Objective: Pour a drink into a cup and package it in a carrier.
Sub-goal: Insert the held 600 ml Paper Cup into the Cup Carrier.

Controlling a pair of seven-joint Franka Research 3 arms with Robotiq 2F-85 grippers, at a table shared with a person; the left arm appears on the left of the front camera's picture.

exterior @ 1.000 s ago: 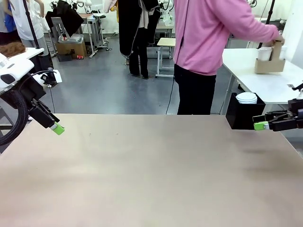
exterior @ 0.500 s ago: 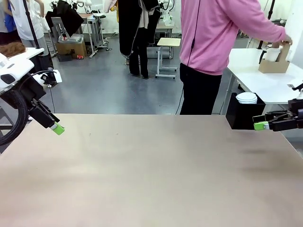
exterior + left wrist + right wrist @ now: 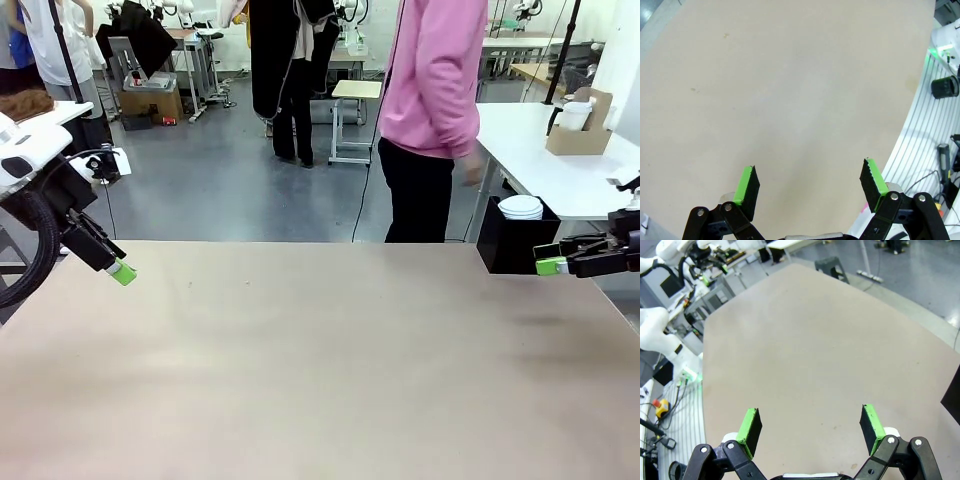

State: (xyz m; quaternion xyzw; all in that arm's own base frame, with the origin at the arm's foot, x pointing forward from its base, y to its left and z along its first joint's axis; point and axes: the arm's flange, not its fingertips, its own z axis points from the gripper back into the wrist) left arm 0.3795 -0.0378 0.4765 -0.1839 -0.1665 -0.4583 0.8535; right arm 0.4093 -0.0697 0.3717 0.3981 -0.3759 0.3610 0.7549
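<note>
Fingers of left gripper (image 3: 810, 184) and right gripper (image 3: 810, 429) spread wide, holding nothing, parked above bare table (image 3: 320, 360). Carrier (image 3: 576, 128) with cup (image 3: 573, 115) seated inside, resting on white side table (image 3: 560, 170) well apart from both arms. Packaging apparently complete; only the black box of white lids left within reach.

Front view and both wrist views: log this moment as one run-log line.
left gripper: open, empty | right gripper: open, empty | carrier: holds cup, on white side table | person: between tables, hands off carrier
</note>
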